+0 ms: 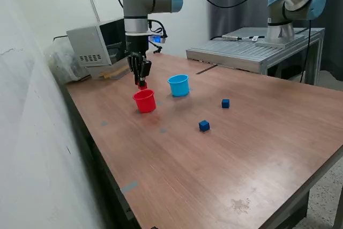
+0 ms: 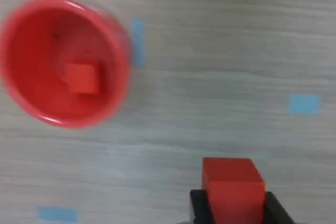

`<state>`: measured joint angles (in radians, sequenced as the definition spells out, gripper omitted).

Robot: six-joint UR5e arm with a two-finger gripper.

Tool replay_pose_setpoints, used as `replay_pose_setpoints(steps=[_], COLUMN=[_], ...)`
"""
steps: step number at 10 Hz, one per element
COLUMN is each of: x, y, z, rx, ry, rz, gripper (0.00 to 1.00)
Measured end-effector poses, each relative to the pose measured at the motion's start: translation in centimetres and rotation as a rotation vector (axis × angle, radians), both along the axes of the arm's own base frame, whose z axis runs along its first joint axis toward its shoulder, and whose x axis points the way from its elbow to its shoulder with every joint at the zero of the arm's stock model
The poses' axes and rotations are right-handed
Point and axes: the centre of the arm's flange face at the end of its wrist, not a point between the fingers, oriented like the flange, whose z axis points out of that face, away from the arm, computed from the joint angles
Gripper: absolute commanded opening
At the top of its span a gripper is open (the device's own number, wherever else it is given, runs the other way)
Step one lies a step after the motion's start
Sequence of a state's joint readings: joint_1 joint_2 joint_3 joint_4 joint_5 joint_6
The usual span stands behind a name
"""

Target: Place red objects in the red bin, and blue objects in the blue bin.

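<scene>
Clenched on a red cube, our pincer hangs well above the table, off to one side of the red cup, which serves us as the red bin. We take that cup as our landmark. Inside it, the wrist view shows a second red cube lying on the cup's floor. Just beside the red cup, toward the exterior view's right, stands the light blue cup, upright and, as far as we can see, with nothing in it. Two dark blue cubes sit on the wooden surface well apart from the red cup, one nearer and one farther toward the exterior view's right. We judge the step in hand to be carrying the last red cube to its bin. In the wrist view the held cube is not yet over the cup's mouth, so the next move calls for centring it above the opening before we let go; a release here could drop it on the rim or the surface.
</scene>
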<state>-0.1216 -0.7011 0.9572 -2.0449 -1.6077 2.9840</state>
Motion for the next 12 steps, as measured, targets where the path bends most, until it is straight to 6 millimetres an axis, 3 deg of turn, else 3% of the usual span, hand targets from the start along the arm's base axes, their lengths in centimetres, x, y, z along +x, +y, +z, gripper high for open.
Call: replay_pose_setpoints(steps=[3, 5, 6, 9, 12], x=[1.1, 1.7, 1.9, 2.1, 2.2], y=[5.3, 7.4, 8.0, 9.4, 9.3], z=[-1.3, -2.4, -3.0, -4.1, -3.8], rx=[0.029, 0.028, 0.027, 0.025, 0.026], ry=[-0.047, -0.070, -0.079, -0.077, -0.076], rz=[-0.070, -0.098, -0.105, -0.122, -0.125], gripper=[0.00, 0.00, 1.00, 1.00, 1.00])
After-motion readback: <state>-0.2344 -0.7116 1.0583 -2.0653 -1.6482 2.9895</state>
